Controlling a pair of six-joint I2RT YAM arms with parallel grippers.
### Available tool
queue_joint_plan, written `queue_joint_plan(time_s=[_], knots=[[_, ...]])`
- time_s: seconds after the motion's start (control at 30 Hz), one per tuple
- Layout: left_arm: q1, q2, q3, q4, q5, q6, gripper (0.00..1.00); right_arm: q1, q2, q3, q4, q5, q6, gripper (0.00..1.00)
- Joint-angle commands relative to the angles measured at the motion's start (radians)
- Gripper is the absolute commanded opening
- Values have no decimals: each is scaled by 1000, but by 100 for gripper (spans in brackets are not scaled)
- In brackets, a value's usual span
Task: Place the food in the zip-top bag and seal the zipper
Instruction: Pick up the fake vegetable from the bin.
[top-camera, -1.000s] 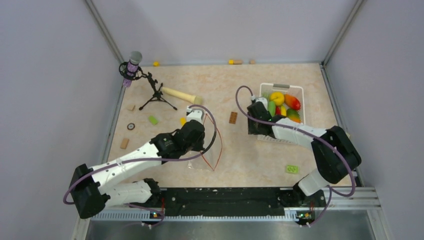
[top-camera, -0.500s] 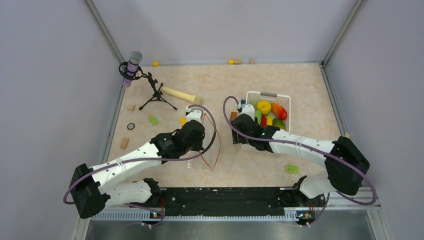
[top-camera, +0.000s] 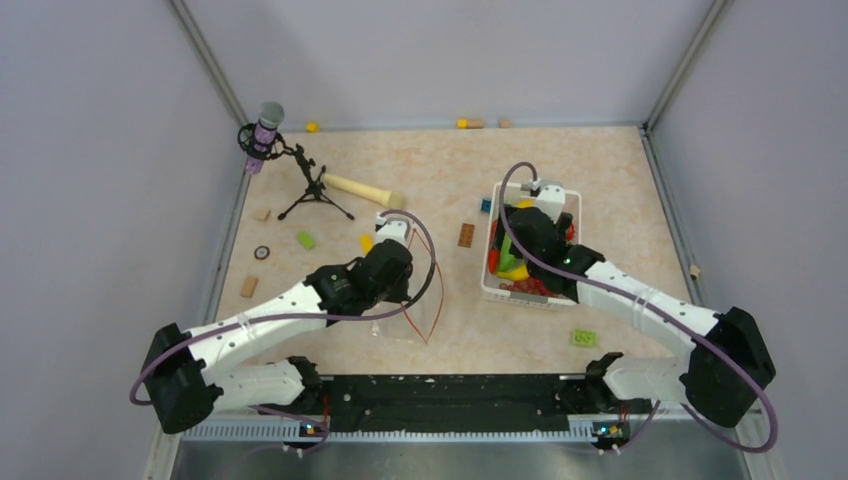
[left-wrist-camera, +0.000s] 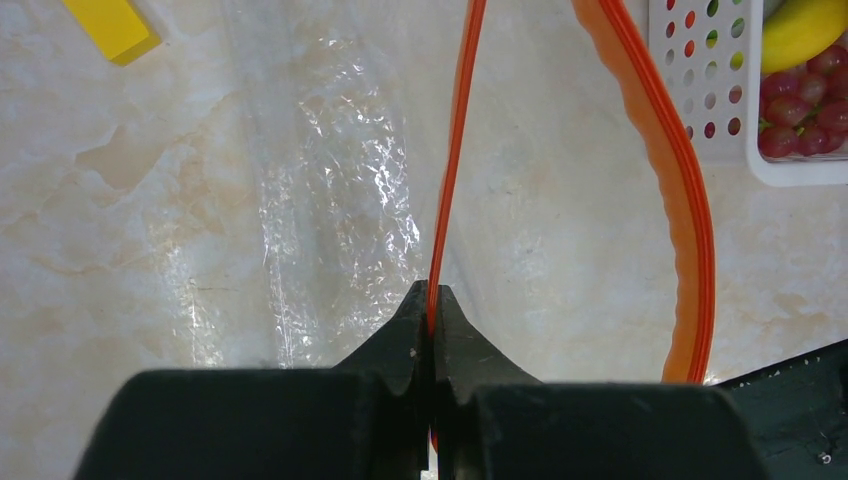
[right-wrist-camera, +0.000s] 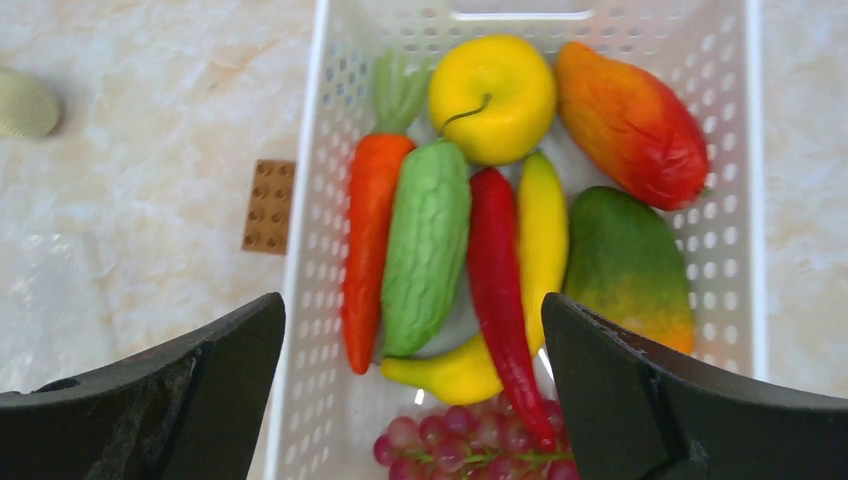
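Right arm, since a second ago: swung from the white basket's (top-camera: 488, 292) left flank to above it, while the right tool (top-camera: 525, 242) spread wide. The basket slid nearer and leftward.
Left arm, since then: unmoved.
Top view, bag: the zip-top bag (top-camera: 415, 318) lies on the surface (top-camera: 450, 170) just left of the basket, apart from it, at the left tool (top-camera: 400, 300).
Top view, food: the food (top-camera: 515, 270) sits in the basket under the right tool, so the right arm is much the nearer.
Left wrist, left tool: closed, pinching one lip of the zipper (left-wrist-camera: 455, 150). The other lip bows away rightward, so the mouth gapes.
Left wrist, bag look: clear, crinkled, nothing inside where visible.
Right wrist, right tool: fingers spread wide, holding nothing.
Right wrist, relation: food lies straight ahead and below, between the fingers.
Right wrist, long axes: carrot (right-wrist-camera: 370, 220), cucumber (right-wrist-camera: 425, 250), chilli (right-wrist-camera: 495, 270) and banana (right-wrist-camera: 540, 230) run away from the tool, so closing would likely squeeze across their widths.
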Motion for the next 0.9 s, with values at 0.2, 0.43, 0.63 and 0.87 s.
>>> queue_joint_plan(time_s=[0.2,0.43,0.63,0.87], knots=[[4,27,38,43,22,1,0,-194,118,-1,169,-104,61,86],[4,49,50,33,28,4,0,-212,263,59,222,-130,66,76],[4,75,65,23,45,8,0,-233,351,61,325,-160,62,67],[4,103,89,-6,53,13,0,-243,429,85,357,-178,54,57]])
